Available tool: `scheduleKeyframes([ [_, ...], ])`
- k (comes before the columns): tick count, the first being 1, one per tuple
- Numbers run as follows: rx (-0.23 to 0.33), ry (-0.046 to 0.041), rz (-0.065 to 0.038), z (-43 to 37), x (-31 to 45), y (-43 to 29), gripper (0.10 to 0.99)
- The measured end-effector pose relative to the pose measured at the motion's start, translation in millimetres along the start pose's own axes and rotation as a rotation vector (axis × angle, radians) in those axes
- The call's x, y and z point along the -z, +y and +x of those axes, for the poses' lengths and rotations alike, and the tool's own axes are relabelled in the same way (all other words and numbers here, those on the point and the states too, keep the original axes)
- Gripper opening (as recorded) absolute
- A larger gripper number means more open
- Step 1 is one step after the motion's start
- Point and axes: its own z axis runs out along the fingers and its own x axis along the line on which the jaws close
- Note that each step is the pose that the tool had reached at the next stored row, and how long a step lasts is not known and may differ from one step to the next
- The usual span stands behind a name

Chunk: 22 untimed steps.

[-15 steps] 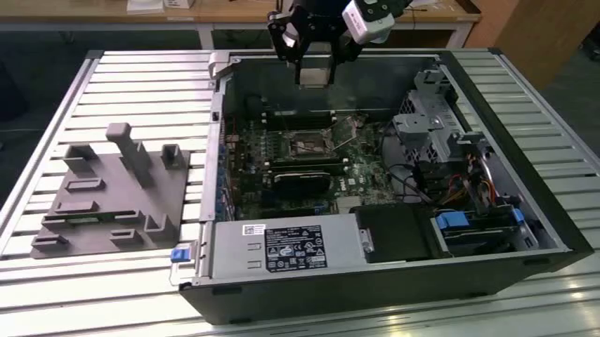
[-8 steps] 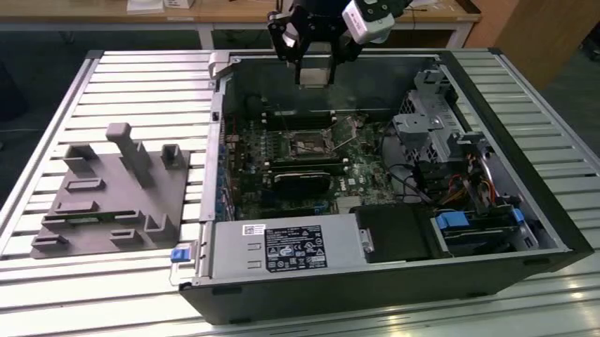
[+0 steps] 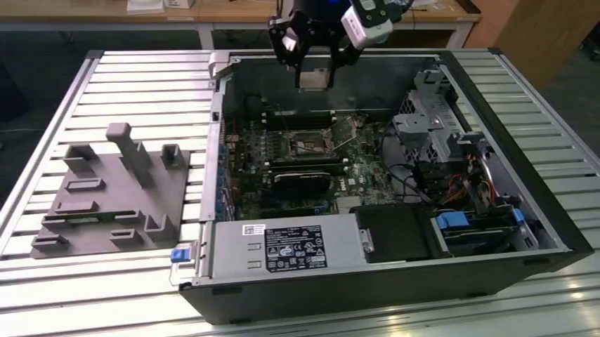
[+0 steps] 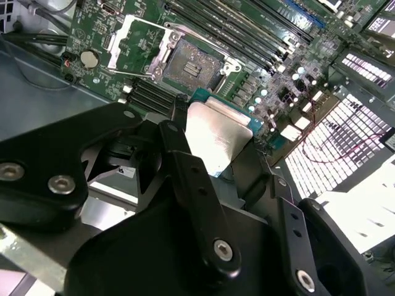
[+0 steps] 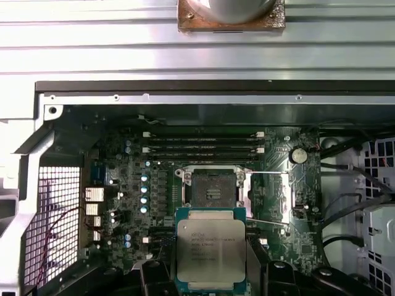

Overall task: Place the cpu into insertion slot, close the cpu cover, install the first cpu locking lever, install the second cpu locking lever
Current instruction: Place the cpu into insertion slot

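gripper | jaws are clamped on the cpu | cpu is held clear of the uncovered insertion slot | cpu cover is flipped open beside the slot

I am in a workshop or test lab. An opened computer case sits on my slatted metal table beside a grey moulded plastic stand, with a wooden desk behind it.

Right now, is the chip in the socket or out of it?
Out. The gripper holds the chip apart from the socket, whose dark centre lies bare.
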Motion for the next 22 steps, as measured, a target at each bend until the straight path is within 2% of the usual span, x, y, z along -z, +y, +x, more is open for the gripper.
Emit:
scheduleKeyframes([
  [6,0.0,0.0001,0.0,-0.1,-7.2,-0.6,0.537],
  [16,0.0,-0.0001,0.005,-0.7,-25.5,-2.1,0.537],
  [22,0.0,-0.0001,0.006,-4.9,-34.7,-2.2,0.537],
])
